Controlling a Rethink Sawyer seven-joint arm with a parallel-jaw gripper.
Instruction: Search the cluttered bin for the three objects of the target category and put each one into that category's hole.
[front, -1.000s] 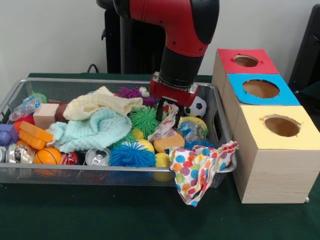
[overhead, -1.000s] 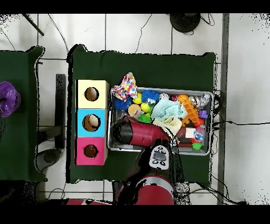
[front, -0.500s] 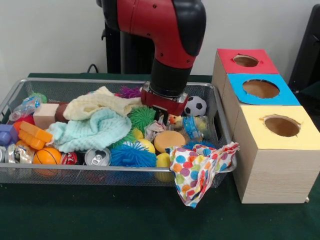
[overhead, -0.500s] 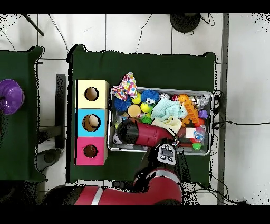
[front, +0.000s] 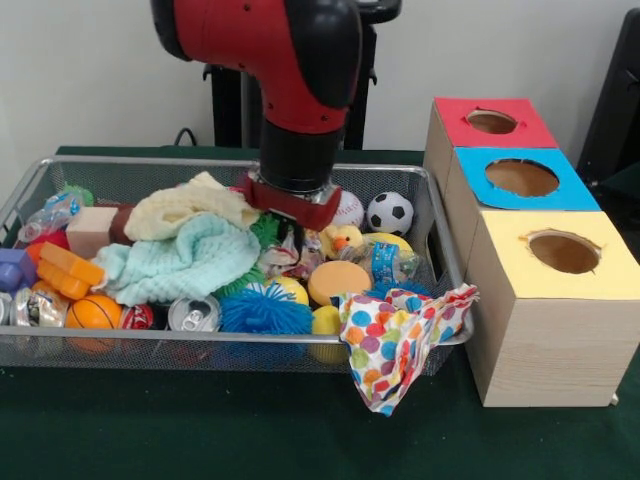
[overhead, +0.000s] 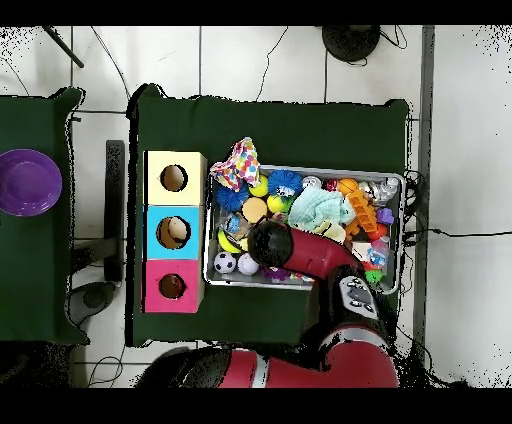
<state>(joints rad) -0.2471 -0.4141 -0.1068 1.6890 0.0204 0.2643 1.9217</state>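
**Claw lowered into the bin's clutter**

The target category is not told by the pictures, so no task object can be singled out. The claw (front: 291, 238) is set among toys at the middle of the wire bin (front: 230, 170), beside the mint cloth (front: 185, 262); whether it is clenched cannot be told. One item should be isolated and lifted clear of cloth. No legible writing is seen.
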